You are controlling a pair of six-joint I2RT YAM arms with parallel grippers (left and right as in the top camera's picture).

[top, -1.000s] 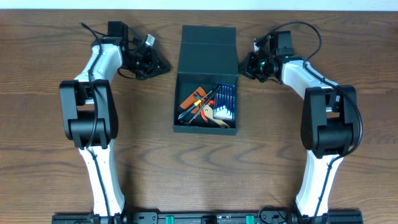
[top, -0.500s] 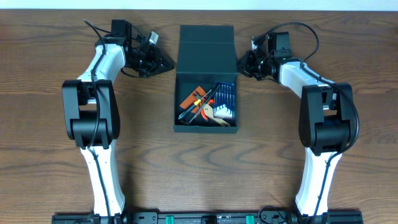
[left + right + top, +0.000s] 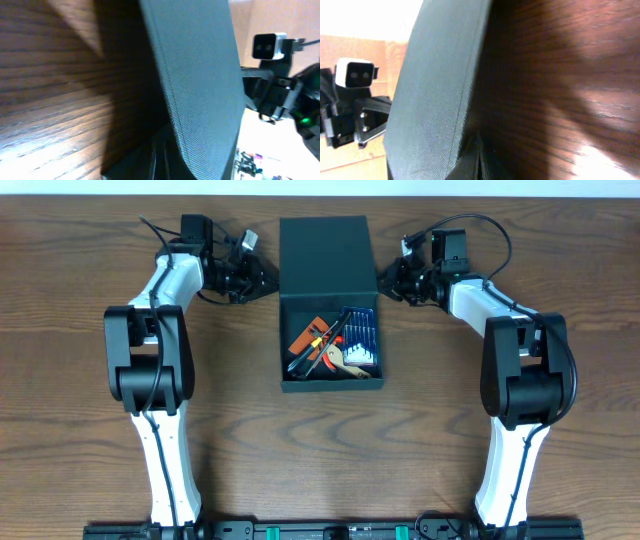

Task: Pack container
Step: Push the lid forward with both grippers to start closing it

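Observation:
The container [image 3: 288, 345] sits mid-table, a dark teal box holding an orange-handled tool [image 3: 309, 340], a blue tool set [image 3: 362, 338] and a beige-handled tool [image 3: 346, 364]. Its flap lid [image 3: 323, 255] is lifted off the table behind the box and tilts up. My left gripper [image 3: 270, 280] is shut, its tips against the lid's left edge. Against the right edge, my right gripper [image 3: 383, 282] is shut too. The lid's textured face [image 3: 200, 75] fills the left wrist view above my dark fingers [image 3: 165, 162]. It also shows in the right wrist view [image 3: 435, 85], beside my fingertips [image 3: 479, 162].
Brown wooden table [image 3: 320, 460] all around. Each wrist view shows the other arm's white camera past the lid: the right arm's [image 3: 270, 45] and the left arm's [image 3: 352, 72]. Black cables loop behind both wrists.
Both grippers have moved inward to the lid's side edges. The lid has risen from lying flat behind the box to a tilted, lifted position.

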